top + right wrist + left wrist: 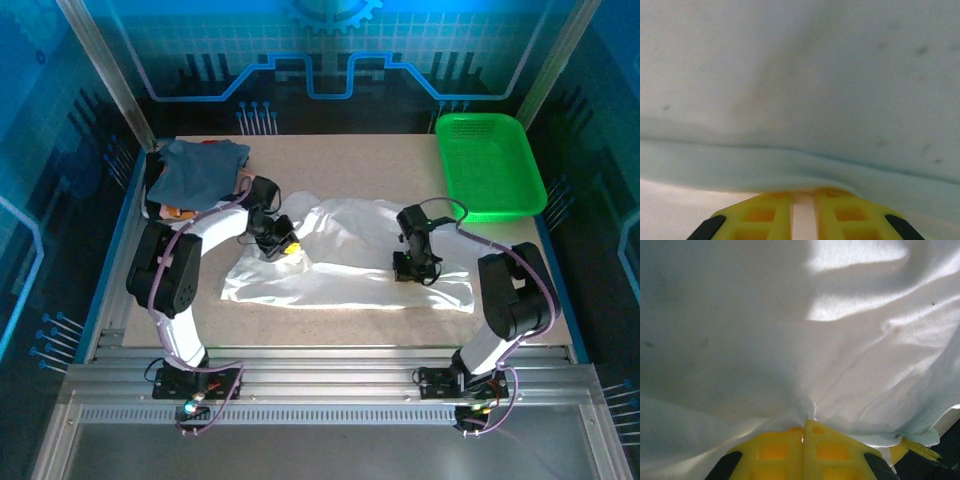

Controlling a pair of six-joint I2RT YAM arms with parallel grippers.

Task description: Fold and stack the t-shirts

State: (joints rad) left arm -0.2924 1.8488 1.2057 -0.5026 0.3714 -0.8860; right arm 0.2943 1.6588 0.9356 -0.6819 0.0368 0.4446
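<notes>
A large thin white t-shirt (340,262) lies spread across the middle of the table. My left gripper (283,247) sits at the shirt's left part, and its yellow jaws (805,422) are shut on a pinch of the white cloth (840,340). Over at the shirt's right part is my right gripper (413,266). Its jaws (804,192) stand nearly together with a thin slit between them, closed at the shirt's folded edge (800,165), which drapes over the tips. A slate-blue t-shirt (200,168) tops a pile at the back left, with orange cloth (180,212) showing under it.
A green mesh basket (490,165) stands at the back right corner. The bare table (350,165) runs behind the white shirt, and the aluminium rails (320,375) carrying the arm bases line the near edge.
</notes>
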